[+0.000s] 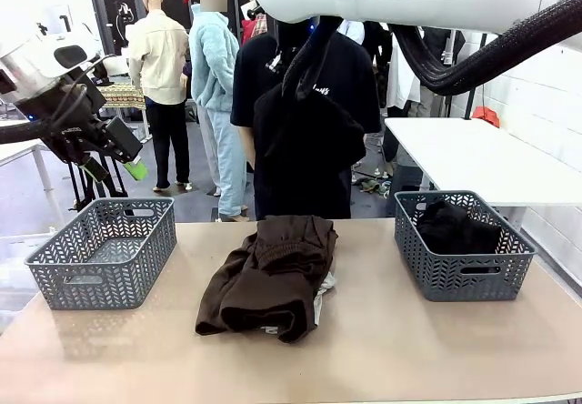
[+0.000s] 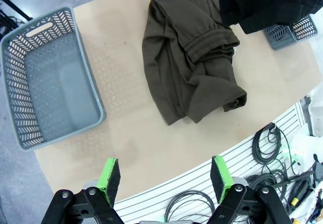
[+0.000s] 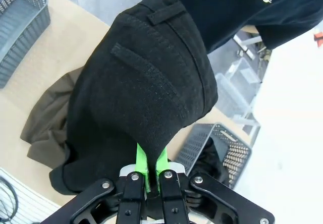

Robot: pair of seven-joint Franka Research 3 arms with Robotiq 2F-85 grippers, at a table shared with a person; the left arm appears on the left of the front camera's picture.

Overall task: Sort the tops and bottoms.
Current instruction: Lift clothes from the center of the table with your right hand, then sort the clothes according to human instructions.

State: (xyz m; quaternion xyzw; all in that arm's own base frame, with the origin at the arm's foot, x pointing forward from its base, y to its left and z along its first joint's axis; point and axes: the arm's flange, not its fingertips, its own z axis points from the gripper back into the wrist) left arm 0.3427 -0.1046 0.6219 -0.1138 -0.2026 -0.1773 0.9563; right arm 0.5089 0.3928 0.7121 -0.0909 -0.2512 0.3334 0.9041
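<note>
My right gripper [image 3: 151, 166] is shut on a plain black bottoms garment [image 3: 146, 93], which hangs above the table's middle [image 1: 305, 126]. Below it a dark brown bottoms garment [image 1: 273, 272] with a gathered waistband lies crumpled on the table [image 2: 192, 72]. A pale grey cloth edge [image 1: 325, 284], the top, peeks out from under its right side and is mostly hidden. My left gripper [image 2: 164, 176] stands open and empty, high over the table's near left edge, above the left basket [image 1: 132, 166].
An empty grey mesh basket [image 1: 105, 249] stands at the table's left. Another basket [image 1: 464, 258] at the right holds a black garment [image 1: 455, 227]. A person in a black T-shirt with white lettering [image 1: 350, 67] stands behind the far edge. Cables [image 2: 267, 143] lie below the table's near edge.
</note>
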